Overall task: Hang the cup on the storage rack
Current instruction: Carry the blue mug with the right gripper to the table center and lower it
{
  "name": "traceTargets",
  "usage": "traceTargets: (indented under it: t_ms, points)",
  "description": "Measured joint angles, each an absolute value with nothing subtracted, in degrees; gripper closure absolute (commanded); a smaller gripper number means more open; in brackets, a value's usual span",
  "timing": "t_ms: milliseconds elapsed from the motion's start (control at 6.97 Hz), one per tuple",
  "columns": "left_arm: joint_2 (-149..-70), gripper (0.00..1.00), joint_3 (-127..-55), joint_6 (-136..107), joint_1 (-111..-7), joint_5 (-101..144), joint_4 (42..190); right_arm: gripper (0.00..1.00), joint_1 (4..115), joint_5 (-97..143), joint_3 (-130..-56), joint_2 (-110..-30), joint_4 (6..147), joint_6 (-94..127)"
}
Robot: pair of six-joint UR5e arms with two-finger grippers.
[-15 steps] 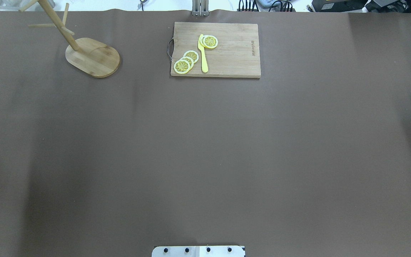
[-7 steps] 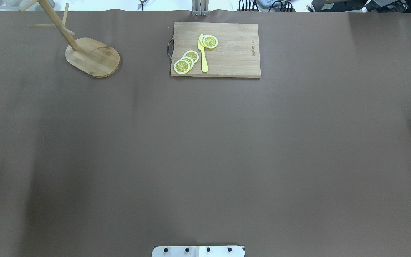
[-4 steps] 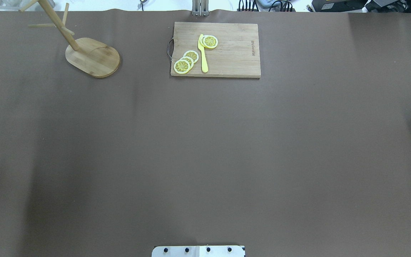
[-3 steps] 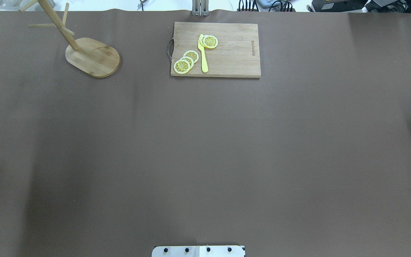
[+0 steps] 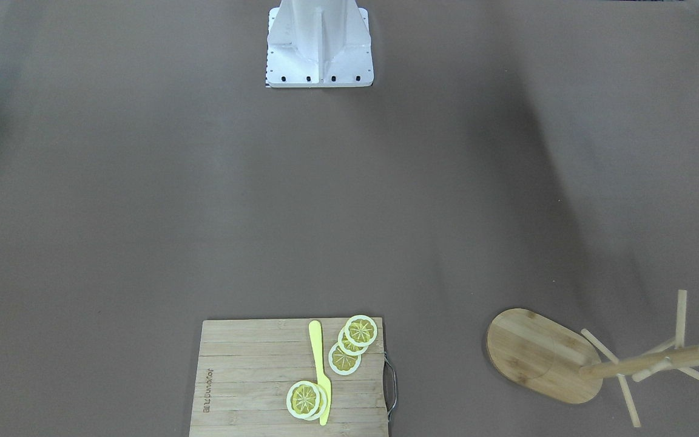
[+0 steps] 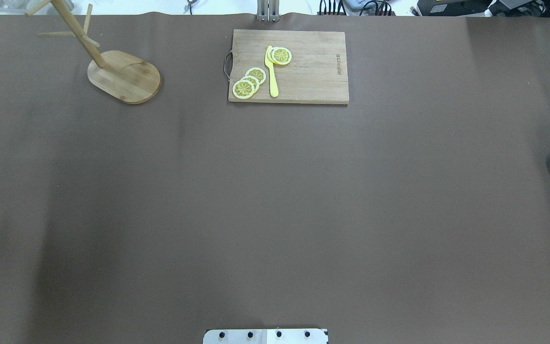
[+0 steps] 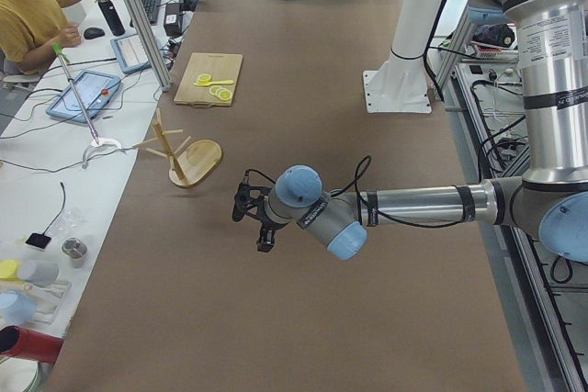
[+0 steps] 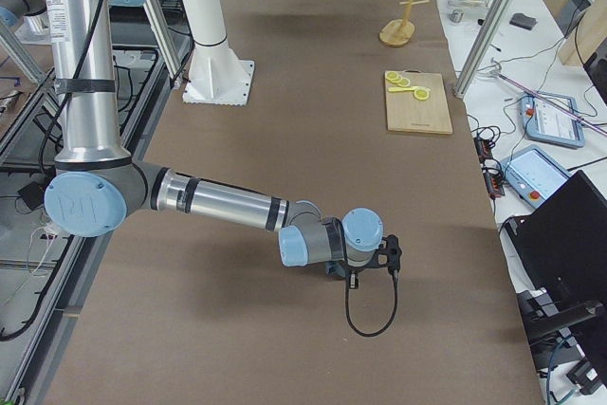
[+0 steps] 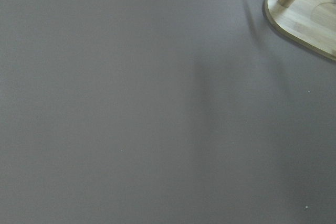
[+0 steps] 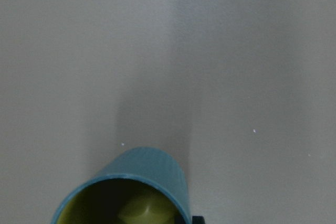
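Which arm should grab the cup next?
Right. Its wrist view shows the cup close up; the left gripper hangs near the storage rack, far along the table from the cup.

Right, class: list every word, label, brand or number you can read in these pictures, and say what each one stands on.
On the cutting board, a small dark mark along one short edge: too small to read.
On the right arm's blue joint cap, a pale logo: too blurred to read.
On the cup and the storage rack: no text shows.
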State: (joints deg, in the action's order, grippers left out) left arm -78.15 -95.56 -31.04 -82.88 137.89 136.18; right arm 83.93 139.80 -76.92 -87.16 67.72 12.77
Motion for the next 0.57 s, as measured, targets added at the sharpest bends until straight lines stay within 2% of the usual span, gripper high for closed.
traceTargets:
  t_ms: [574]
  points:
    - [-81.7,0.02,-97.5,-39.6,-82.5,141.1,135.3,1.00,70.5,137.3,-84.3,-75.9,67.6,36.9]
